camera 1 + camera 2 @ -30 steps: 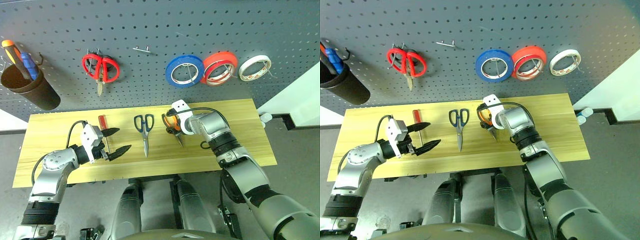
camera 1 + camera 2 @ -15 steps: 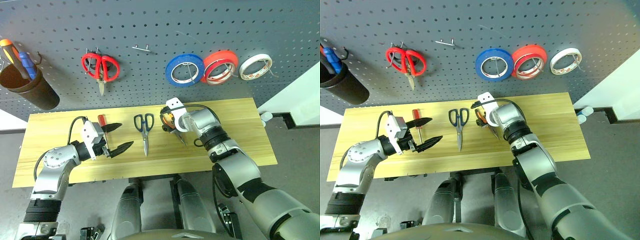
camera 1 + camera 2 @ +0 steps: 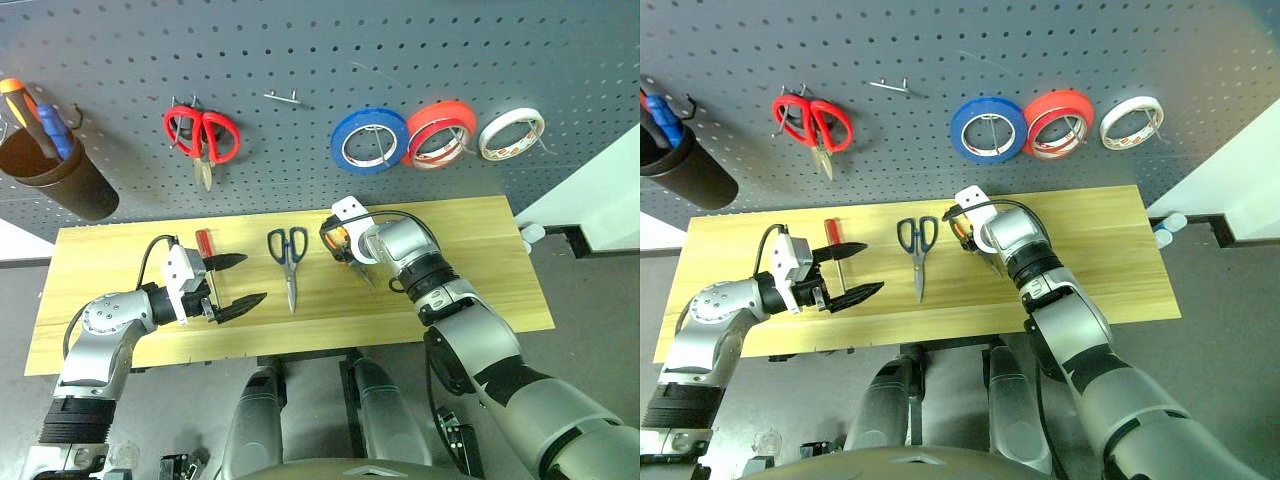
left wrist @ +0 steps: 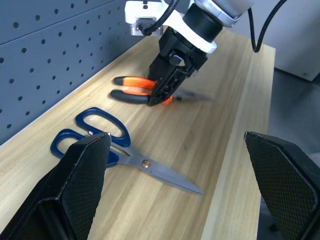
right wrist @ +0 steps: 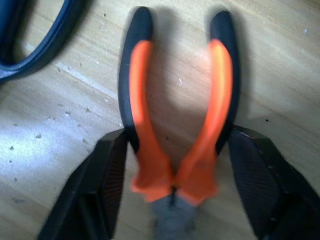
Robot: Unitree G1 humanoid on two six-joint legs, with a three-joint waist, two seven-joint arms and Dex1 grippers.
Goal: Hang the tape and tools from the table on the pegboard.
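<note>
— Black fingers of the left gripper [image 3: 232, 283] stand wide apart over the table [image 3: 100, 345] toward its left end, the red-handled screwdriver [image 3: 205, 250] just behind them.

— And the right gripper [image 5: 170, 192]?

— Its fingers flank the orange-and-black pliers [image 5: 177, 125] mid-table, touching the handles; the blue scissors [image 3: 289, 258] lie between the grippers. Tape rolls [image 3: 435, 135] hang on the pegboard [image 3: 300, 50] behind.

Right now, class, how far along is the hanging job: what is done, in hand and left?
Done: three tape rolls hang on the pegboard.
In hand: the right tool straddles the pliers lying on the table, fingers either side of the handles, grip unclear.
Left: the blue scissors and red screwdriver lie unhung; the left tool hovers open nearby.
</note>
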